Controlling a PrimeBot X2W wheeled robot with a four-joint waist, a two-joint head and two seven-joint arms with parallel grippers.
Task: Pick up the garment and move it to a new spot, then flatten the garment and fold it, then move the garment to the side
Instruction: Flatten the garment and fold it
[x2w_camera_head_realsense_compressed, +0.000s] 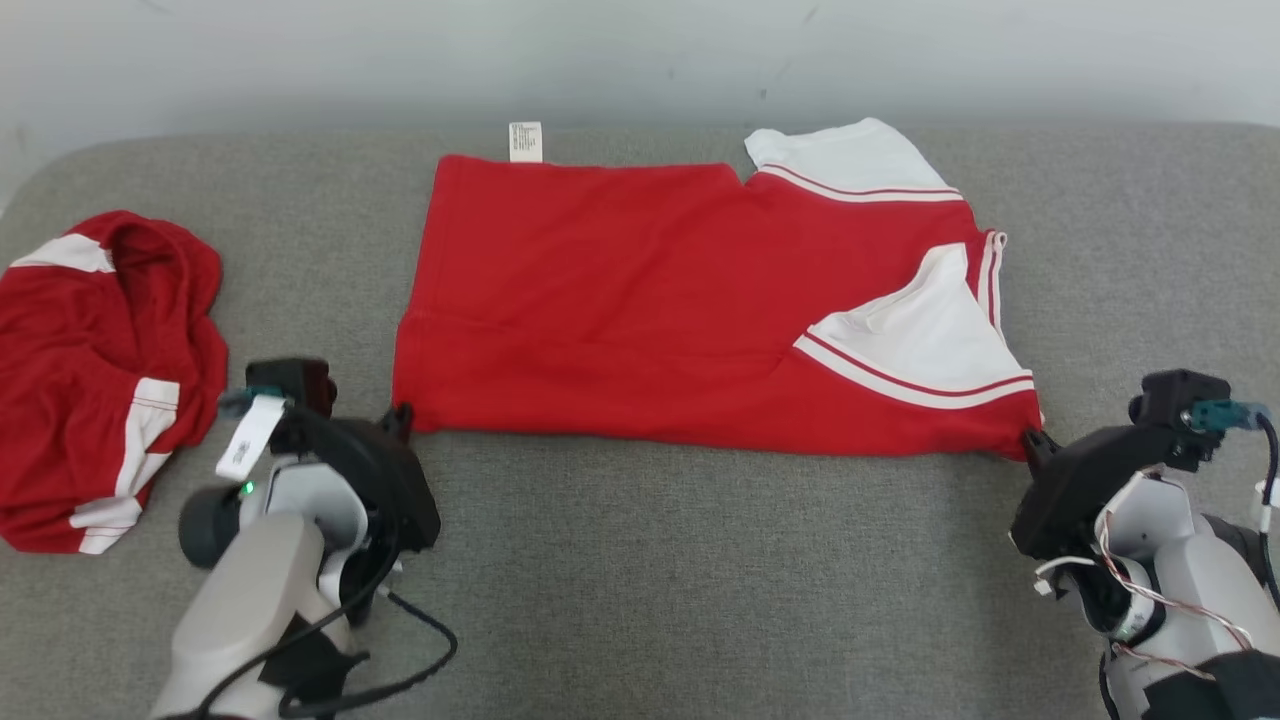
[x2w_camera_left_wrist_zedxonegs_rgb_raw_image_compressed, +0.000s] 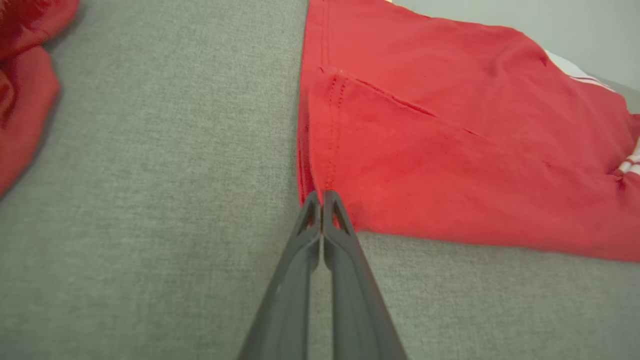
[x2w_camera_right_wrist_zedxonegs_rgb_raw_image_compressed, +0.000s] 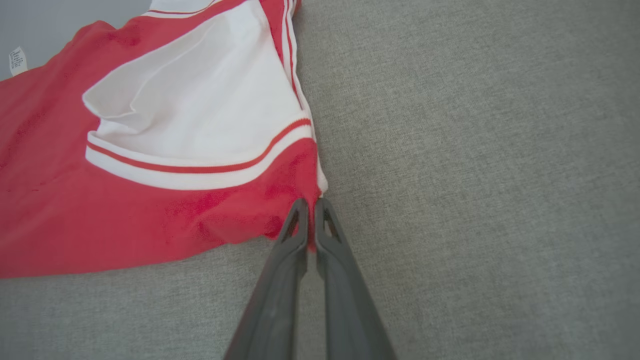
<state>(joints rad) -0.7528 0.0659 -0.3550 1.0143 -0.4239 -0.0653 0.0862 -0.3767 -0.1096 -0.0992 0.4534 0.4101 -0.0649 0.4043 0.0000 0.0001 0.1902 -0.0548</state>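
A red garment (x2w_camera_head_realsense_compressed: 650, 310) with white striped sleeves lies folded flat across the middle of the grey padded surface (x2w_camera_head_realsense_compressed: 700, 580). My left gripper (x2w_camera_head_realsense_compressed: 403, 415) sits at its near left corner. In the left wrist view the left gripper (x2w_camera_left_wrist_zedxonegs_rgb_raw_image_compressed: 321, 195) is shut, its tips pinching the hem corner of the garment (x2w_camera_left_wrist_zedxonegs_rgb_raw_image_compressed: 450, 150). My right gripper (x2w_camera_head_realsense_compressed: 1032, 440) is at the near right corner. Seen from the right wrist, the right gripper (x2w_camera_right_wrist_zedxonegs_rgb_raw_image_compressed: 310, 202) is shut, with red cloth of the garment (x2w_camera_right_wrist_zedxonegs_rgb_raw_image_compressed: 125, 215) showing between its fingers.
A second red and white garment (x2w_camera_head_realsense_compressed: 90, 370) lies crumpled at the far left of the surface, also in the left wrist view (x2w_camera_left_wrist_zedxonegs_rgb_raw_image_compressed: 20, 75). A white label (x2w_camera_head_realsense_compressed: 525, 141) sticks out at the flat garment's far edge. A pale wall (x2w_camera_head_realsense_compressed: 640, 50) rises behind.
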